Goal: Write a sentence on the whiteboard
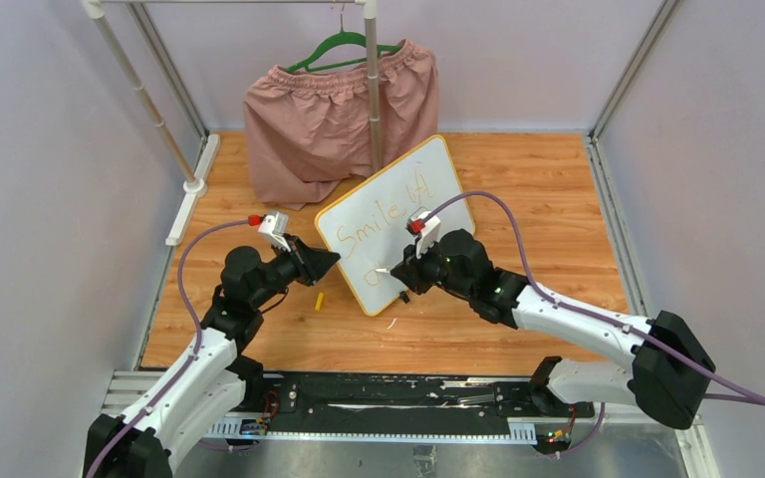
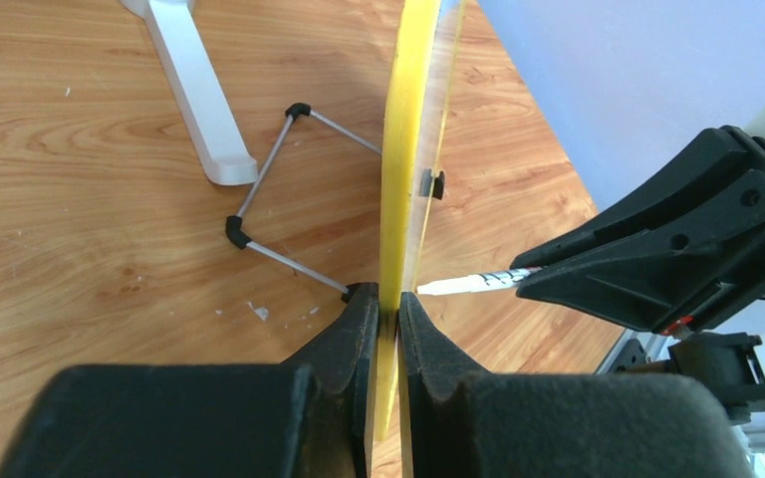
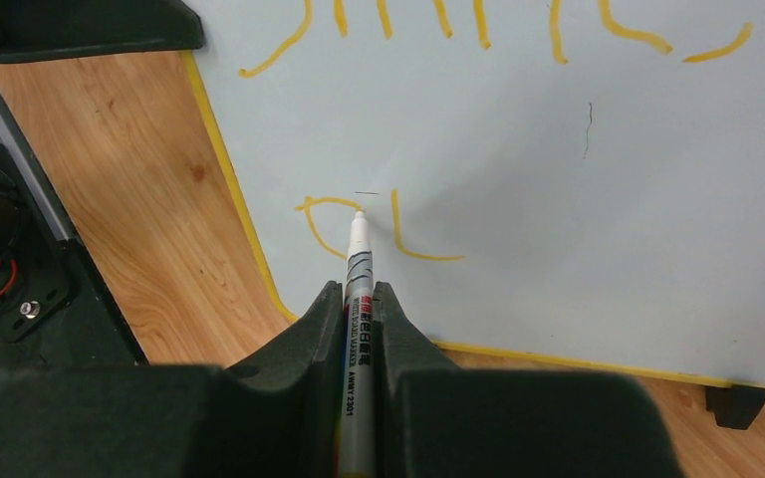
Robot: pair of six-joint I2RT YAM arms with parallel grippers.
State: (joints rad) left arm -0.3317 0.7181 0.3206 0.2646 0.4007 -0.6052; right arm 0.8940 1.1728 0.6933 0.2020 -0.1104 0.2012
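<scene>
Pink shorts (image 1: pixel 329 124) hang on a green hanger (image 1: pixel 344 45) from a rack pole (image 1: pixel 371 90) at the desk's (image 1: pixel 558 199) far edge, just behind the whiteboard (image 1: pixel 354 261). The board stands tilted mid-desk on a wire stand (image 2: pixel 269 189). A small yellow piece (image 1: pixel 320 298) lies near its lower left corner. The left end effector (image 2: pixel 386 299) is clamped on the board's yellow left edge. The right end effector (image 3: pixel 359 294) is closed around a marker (image 3: pixel 357 269), whose tip meets the first stroke of the lower of the sentence's (image 1: pixel 374 224) 2 orange lines.
</scene>
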